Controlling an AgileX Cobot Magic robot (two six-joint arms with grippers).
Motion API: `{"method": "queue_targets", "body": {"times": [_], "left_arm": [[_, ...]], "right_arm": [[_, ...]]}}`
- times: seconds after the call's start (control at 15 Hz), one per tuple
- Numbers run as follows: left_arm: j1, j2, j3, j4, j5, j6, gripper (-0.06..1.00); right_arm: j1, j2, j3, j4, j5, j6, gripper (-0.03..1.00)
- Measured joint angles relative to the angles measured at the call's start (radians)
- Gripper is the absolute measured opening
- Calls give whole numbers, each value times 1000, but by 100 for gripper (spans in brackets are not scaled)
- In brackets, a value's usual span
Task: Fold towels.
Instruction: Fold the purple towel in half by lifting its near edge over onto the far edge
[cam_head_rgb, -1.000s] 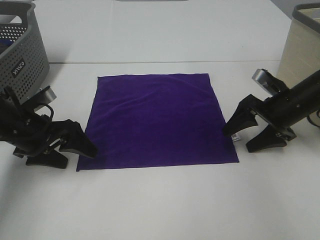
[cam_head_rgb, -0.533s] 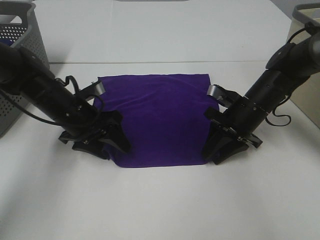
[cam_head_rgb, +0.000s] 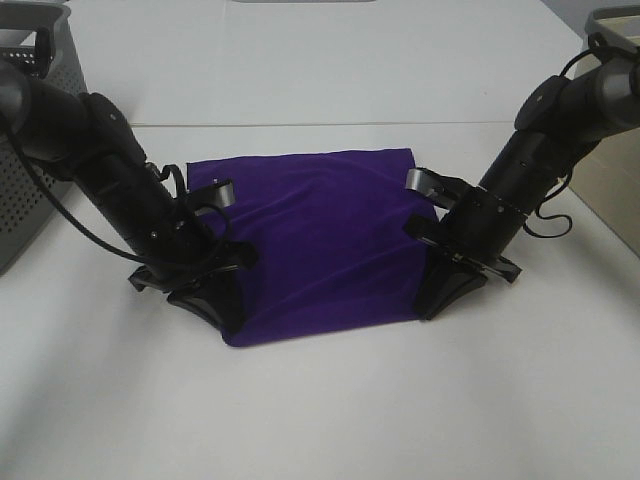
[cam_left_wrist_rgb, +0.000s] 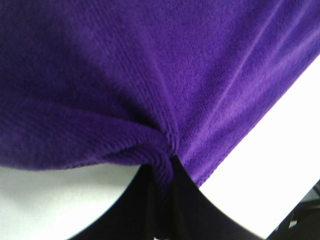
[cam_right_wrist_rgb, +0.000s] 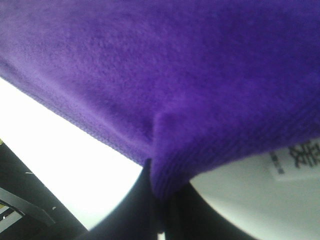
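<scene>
Moved: towel (cam_head_rgb: 320, 235) — near corners pulled inward since a second ago.
left gripper (cam_head_rgb: 213, 298): pinched tight on one corner.
right gripper (cam_head_rgb: 436, 296): pinched tight on the other corner.

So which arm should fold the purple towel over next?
Neither alone, I think. The left fingers and the right fingers each pinch a near corner of the towel, so both look equally ready to fold it over together.

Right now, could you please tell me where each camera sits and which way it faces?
Exterior high: mounted high, facing down at table and towel; shows both arms, left gripper and right gripper.
Left wrist: on the left arm, facing along its fingers shut on the towel's edge.
Right wrist: on the right arm; its fingers pinch towel near the white tag.
All three share the towel.
</scene>
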Motion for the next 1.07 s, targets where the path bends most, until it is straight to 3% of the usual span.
{"method": "queue_targets", "body": {"times": [0.27,0.53,0.93,1.07], "left_arm": [[-6,-86,7,139,15,-32,0],[-6,-203,-27,183,20,-57,0],[-5,-72,-327,244,-7,-104,0],[-4,-4,-416,297,-3,-123,0]], "right_arm": [[6,-51,0,29,-36,6,3],[7,-195,-37,45,-31,46,3],[7,-69,-414,7,-57,89,3],[6,-2,-493,-5,-57,103,3]]}}
